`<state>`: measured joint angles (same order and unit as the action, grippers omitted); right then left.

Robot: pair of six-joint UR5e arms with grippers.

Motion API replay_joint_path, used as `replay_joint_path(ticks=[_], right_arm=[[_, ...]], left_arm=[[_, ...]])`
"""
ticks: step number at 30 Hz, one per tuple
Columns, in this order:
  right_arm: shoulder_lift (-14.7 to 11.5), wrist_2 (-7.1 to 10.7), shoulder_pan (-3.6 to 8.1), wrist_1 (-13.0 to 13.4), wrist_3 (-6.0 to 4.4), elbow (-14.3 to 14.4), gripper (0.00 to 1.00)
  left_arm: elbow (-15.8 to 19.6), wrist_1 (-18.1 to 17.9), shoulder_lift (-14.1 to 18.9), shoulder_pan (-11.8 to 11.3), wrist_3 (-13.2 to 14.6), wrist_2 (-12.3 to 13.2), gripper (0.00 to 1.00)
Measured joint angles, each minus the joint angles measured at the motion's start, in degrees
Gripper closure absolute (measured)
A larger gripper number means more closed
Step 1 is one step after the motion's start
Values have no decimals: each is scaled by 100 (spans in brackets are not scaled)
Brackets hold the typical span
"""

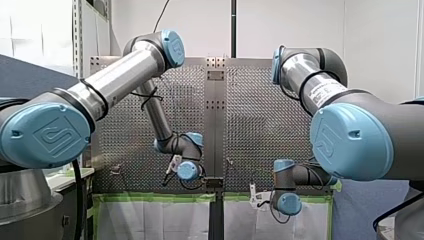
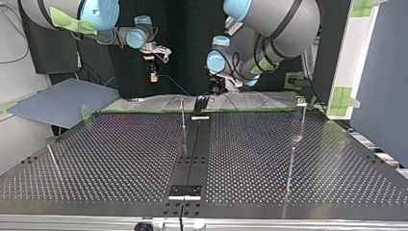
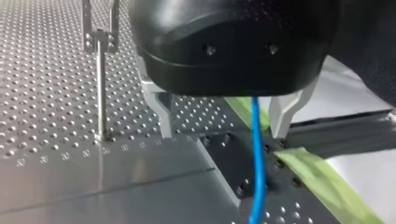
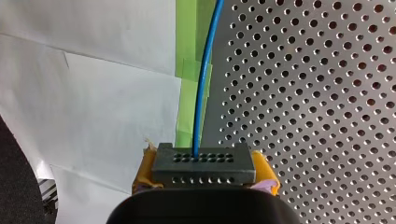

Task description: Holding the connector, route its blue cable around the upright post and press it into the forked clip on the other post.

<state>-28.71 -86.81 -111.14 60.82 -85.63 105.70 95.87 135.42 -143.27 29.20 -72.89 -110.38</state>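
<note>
Connector point(image 4: 204, 163) held; blue cable point(image 4: 203, 79) not yet routed

Connector sits clamped between the yellow-padded fingers point(image 4: 265, 171) of my right gripper point(image 4: 205, 177), over the taped edge of the perforated worktop point(image 4: 317, 93). The blue cable runs straight ahead from it, along that edge. My left gripper point(image 3: 223, 123) has its metal fingers wide, and the cable passes loose between them. Beside the left gripper the forked clip point(image 3: 99, 39) stands on its post point(image 3: 101, 98), apart from the cable. Judgement: routing not begun; my left arm is nearer the clip.
</note>
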Motion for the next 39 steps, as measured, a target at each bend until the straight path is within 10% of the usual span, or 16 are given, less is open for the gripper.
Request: replay_joint_path(ticks=[39], right_arm=[[-18, 197, -280, 6, 552, 0, 100]], left_arm=[[-260, 21, -483, 368, -1199, -495, 0]])
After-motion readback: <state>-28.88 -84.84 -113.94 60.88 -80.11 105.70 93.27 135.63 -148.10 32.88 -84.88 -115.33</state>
